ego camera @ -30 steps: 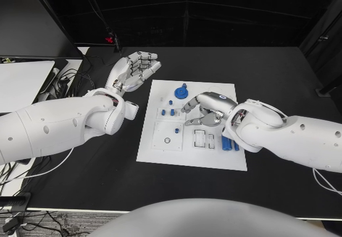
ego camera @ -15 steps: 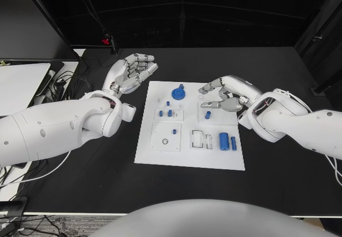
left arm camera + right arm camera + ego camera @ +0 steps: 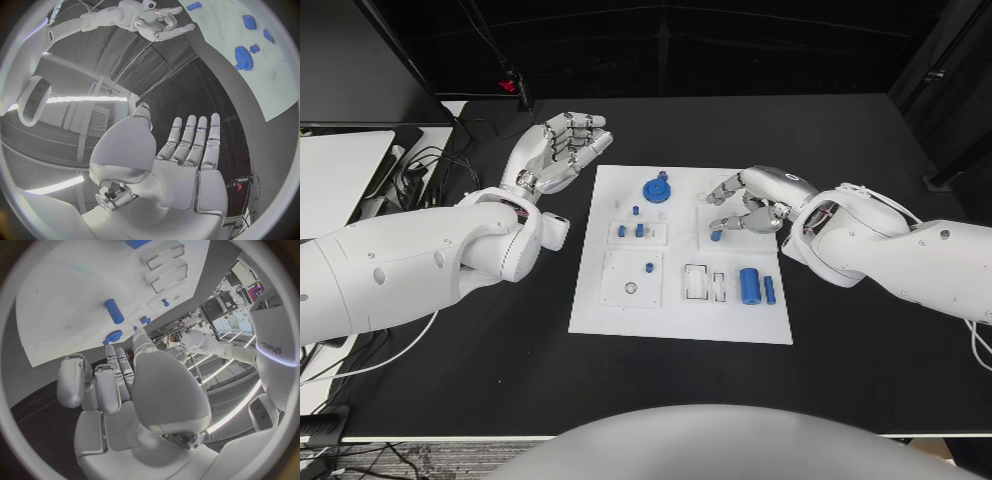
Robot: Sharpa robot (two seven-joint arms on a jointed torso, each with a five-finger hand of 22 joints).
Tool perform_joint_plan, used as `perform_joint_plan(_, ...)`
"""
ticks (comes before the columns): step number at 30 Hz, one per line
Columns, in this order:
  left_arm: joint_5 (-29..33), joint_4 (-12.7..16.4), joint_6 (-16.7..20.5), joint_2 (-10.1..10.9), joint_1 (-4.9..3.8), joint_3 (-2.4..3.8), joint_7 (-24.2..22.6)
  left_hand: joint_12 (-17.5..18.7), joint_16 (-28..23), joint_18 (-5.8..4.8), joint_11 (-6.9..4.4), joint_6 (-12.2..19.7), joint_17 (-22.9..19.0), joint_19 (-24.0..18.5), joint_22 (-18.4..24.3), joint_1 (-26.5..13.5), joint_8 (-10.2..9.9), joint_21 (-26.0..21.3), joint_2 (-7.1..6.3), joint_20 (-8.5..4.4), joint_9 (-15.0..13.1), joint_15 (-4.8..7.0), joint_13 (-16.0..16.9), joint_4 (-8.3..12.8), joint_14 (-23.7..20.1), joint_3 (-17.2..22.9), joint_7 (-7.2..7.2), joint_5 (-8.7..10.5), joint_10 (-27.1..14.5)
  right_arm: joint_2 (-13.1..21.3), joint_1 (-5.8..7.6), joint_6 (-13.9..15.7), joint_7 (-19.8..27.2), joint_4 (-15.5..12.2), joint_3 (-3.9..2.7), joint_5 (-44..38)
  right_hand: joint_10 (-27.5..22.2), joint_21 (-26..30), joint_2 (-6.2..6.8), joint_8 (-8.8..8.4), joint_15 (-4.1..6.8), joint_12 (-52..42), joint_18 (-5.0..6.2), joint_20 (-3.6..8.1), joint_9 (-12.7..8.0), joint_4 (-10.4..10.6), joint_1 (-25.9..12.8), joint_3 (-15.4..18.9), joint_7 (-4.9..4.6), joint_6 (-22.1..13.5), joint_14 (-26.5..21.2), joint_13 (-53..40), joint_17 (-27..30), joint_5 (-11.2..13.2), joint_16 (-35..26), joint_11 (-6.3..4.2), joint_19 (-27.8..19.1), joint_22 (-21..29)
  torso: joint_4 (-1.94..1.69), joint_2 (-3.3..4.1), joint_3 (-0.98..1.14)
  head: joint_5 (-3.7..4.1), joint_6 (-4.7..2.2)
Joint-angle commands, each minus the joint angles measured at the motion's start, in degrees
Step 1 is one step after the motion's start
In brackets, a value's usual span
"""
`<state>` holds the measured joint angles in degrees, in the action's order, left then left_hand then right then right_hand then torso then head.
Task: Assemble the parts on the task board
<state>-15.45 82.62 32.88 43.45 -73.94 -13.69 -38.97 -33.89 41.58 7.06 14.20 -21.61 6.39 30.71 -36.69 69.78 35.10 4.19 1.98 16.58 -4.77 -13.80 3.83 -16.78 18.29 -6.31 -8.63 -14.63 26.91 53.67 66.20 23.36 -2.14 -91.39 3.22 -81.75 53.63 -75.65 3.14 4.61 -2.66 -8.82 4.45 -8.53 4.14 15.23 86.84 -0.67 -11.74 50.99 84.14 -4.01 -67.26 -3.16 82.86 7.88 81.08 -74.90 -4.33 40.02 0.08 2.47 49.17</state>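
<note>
The right robot hand [image 3: 750, 200] hovers over the far right part of the task board [image 3: 682, 320], fingers curled loosely inward; nothing can be seen between them, though the head view does not settle whether a small part is pinched there, so its state cannot be told for certain. In the right wrist view the fingers [image 3: 112, 385] look bare. Just beside its fingertips, on the side toward the robot's body, stands a small blue peg [image 3: 717, 237], upright on the board. This robot hand is much the nearer to it. Further along the board on the near side rest the large blue cylinder [image 3: 749, 283] and the slim blue pin [image 3: 770, 290], both lying lengthwise the same way, next to the white slotted holders [image 3: 702, 282]. Across from the right robot hand, toward the board's middle, stands the blue gear [image 3: 656, 188], with the short blue studs [image 3: 630, 230] beyond it. The left robot hand [image 3: 561, 148] is released, fingers straight and spread, held above the black desk [image 3: 877, 150] off the board's far left corner, well apart from every part. Nothing stands between the right robot hand and the peg.
</note>
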Motion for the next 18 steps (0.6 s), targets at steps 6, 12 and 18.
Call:
perform_joint_plan(6, 0.06, 0.13, 0.00, 0.10, -0.06, 0.05, -7.09, -0.26, 0.21, -0.54, 0.02, 0.37, -0.05, 0.21, 0.07, 0.00, 0.25, 0.27, 0.41, -0.03, 0.07, 0.08, -0.07, 0.05, -0.15, -0.33, -7.96, 0.06, -0.35, -0.55, -0.20, -5.52, -5.06, 0.60, -0.03, -3.60, 0.33, 0.27, 0.27, 0.40, -0.38, -1.11, -0.17, -0.42, 0.08, 0.16, -0.38, 0.09, 0.06, 0.97, 1.86, -0.15, 0.18, 0.38, 0.11, 0.21, 0.00, -3.25, -0.02, -0.02, 0.01, -0.04, 0.08)
perform_joint_plan(12, 0.06, 0.11, 0.06, 0.21, -0.06, 0.05, -7.05, -0.26, 0.21, -0.54, 0.02, 0.37, -0.05, 0.21, 0.07, 0.00, 0.25, 0.27, 0.41, -0.03, 0.07, 0.08, -0.07, 0.05, -0.15, -0.33, -7.96, 0.06, -0.35, -0.69, -0.30, -6.33, -5.48, 0.48, -0.03, -3.85, 1.21, 0.39, 0.47, 0.63, -0.24, -2.11, -0.10, -0.38, 0.11, 0.35, -0.67, 0.11, 0.18, 1.72, 1.75, -0.19, 0.54, 0.38, 0.04, 0.02, -0.11, -3.16, 0.09, -0.03, -0.01, -0.13, 0.16)
perform_joint_plan(18, 0.06, 0.07, 0.02, 0.15, -0.06, 0.05, -7.04, -0.26, 0.21, -0.54, 0.02, 0.37, -0.05, 0.21, 0.07, 0.00, 0.25, 0.27, 0.41, -0.03, 0.07, 0.08, -0.07, 0.05, -0.15, -0.33, -7.96, 0.06, -0.35, -1.28, -0.34, -7.79, -6.49, 0.75, -0.03, -4.66, 3.27, 0.34, -0.02, 1.13, 0.18, -3.54, -0.09, -0.09, 0.19, -0.13, 0.09, -0.32, 0.72, 3.26, 1.75, -0.16, 0.47, 0.39, 0.09, -0.53, -0.09, -3.21, -0.04, -0.03, 0.06, -0.06, 0.22)
